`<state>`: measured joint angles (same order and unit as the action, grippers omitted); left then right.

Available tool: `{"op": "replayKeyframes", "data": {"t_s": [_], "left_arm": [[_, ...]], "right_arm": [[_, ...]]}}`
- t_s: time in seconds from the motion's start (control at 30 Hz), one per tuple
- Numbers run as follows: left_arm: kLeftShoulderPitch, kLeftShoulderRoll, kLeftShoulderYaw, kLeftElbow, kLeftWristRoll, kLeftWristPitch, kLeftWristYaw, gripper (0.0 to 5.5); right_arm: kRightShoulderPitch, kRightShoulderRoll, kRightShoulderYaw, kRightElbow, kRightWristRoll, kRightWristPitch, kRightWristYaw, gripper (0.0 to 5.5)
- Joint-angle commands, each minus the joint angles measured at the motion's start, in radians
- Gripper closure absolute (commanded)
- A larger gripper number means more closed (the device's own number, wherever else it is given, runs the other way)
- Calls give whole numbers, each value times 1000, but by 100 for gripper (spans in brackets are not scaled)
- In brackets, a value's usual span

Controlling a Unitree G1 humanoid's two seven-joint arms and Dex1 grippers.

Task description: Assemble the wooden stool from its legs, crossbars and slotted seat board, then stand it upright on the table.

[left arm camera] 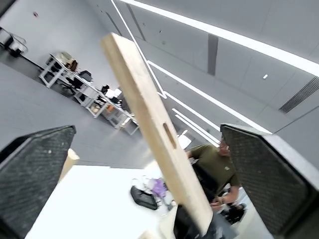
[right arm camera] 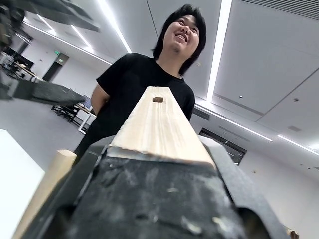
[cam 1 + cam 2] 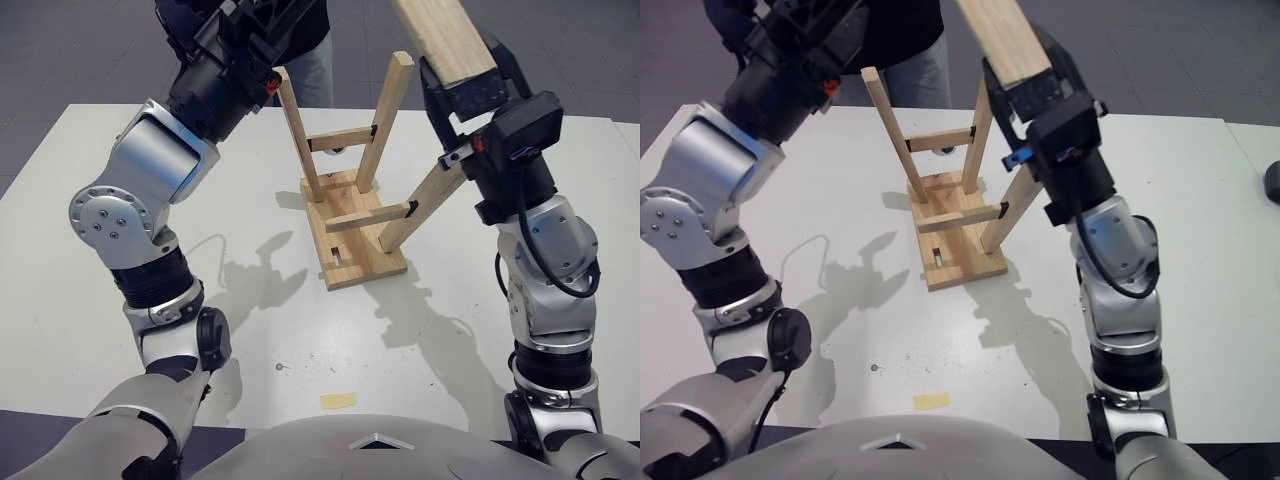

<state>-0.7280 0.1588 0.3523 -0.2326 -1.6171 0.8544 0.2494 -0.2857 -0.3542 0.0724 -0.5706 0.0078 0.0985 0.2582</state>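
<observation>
- Yellowish scrap (image 3: 338, 400) lies on the tabletop (image 3: 300, 340) by the near edge, well apart from the work.
- Past it, around mid-tabletop, the slotted seat board (image 3: 365, 265) lies flat, its long axis running from near to far.
- Three legs (image 3: 298, 135) rise from the board, the far two tied together by a crossbar; a second crossbar juts from the near-right leg, its left end free. The board's near-left corner shows a dark slot (image 3: 335, 256) with no leg in it.
- Higher up and to the right of the board, the right tool (image 2: 158, 154) pinches the lower end of the fourth leg (image 3: 440, 35). That leg's free end points up and away, leaning toward the left.
- Farthest off and high on the left, the left tool (image 1: 148, 130) has its fingers (image 1: 35, 174) spread with nothing between them, facing the held leg from the side.
- What the coming move turns on: the empty slot lies down and to the left of the held leg, on the left arm's side, while the leg's free end points away from the board. I judge it must be turned end-down, or passed across, before it can seat.
</observation>
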Motion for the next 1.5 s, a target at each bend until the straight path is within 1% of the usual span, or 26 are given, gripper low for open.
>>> {"op": "replayKeyframes", "data": {"t_s": [0.03,0.2,0.33,0.5,0.53,0.57,0.63,0.87,1.07,1.2,1.33,1.5], "left_arm": [[-56,-5,-3,53,-99,-67,92,10],[-69,-5,-30,103,-122,-111,123,10],[-94,10,-50,152,-96,-117,98,10],[-155,28,-40,186,-90,-137,63,10],[-167,33,-37,197,-87,-141,59,30],[-176,40,-33,205,-82,-145,52,36],[-181,55,-29,200,-89,-139,40,74],[-139,116,-62,134,-95,-82,43,187],[-156,139,-37,142,-23,-131,24,289],[-162,163,-15,133,-33,-131,3,356],[-151,169,-32,106,-42,-112,11,424],[-156,186,-55,87,-44,-93,5,427]], "right_arm": [[-3,39,46,-9,-15,-17,2,344],[-2,80,83,-20,-14,-19,7,344],[7,102,109,-33,-17,-14,11,344],[24,111,128,-31,-1,-3,32,344],[30,110,129,-31,2,-3,37,344],[37,109,130,-32,10,-2,45,344],[47,107,132,-33,23,3,56,344],[42,104,120,-25,43,4,78,344],[50,103,112,-30,46,11,83,344],[40,102,105,-26,50,14,88,344],[44,90,75,-27,49,20,86,344],[44,86,57,-27,60,27,89,344]]}}
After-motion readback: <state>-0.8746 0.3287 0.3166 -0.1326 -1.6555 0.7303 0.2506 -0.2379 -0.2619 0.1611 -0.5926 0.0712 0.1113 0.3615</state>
